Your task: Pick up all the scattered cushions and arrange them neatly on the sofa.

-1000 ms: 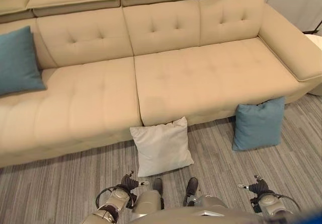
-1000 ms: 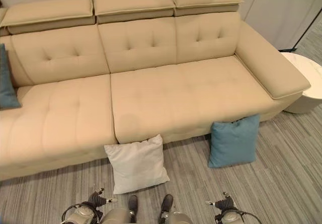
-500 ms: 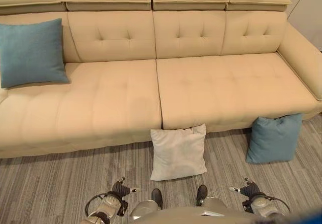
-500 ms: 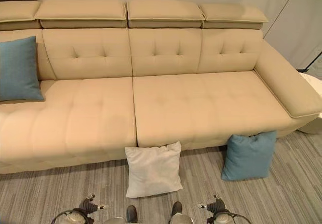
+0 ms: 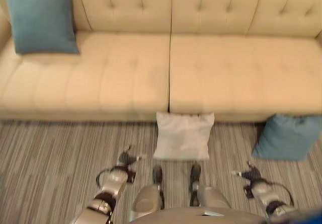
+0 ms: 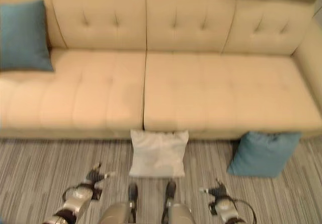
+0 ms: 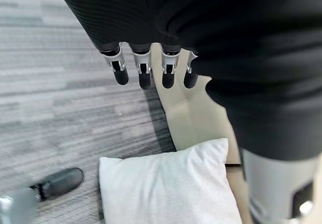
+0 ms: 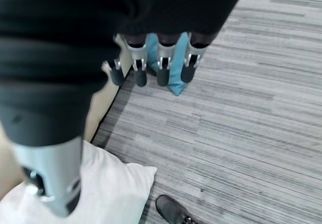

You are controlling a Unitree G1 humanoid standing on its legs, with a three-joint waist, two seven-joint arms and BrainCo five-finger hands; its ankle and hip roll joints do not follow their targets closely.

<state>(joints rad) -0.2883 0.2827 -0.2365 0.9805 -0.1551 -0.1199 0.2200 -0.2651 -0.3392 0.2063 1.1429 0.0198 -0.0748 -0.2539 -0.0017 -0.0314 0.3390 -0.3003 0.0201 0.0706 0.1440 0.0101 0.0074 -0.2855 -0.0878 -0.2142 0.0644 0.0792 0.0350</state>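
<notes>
- The long beige tufted fabric sofa serves as the landmark, and it stands on the grey striped carpet floor.
- A square white fabric cushion stands on the floor, leaning against the sofa's front edge just below the seam between the two seat sections.
- A teal square fabric cushion sits on the floor too, propped against the sofa's front edge towards its right end, well apart from the white cushion.
- A second teal square cushion is on the sofa, upright against the backrest at the left end of the seat.
- The left robot hand hangs over the floor in front of the sofa, left of the white cushion and apart from it; its fingers are straight and relaxed, spread in a row, with nothing in them.
- The right robot hand hangs over the floor in front of the sofa, between the white cushion and the teal floor cushion, touching neither; its fingers are also straight and loose, carrying nothing.
- In the left wrist view the white cushion lies past the fingertips, beside the pale base of the sofa.
</notes>
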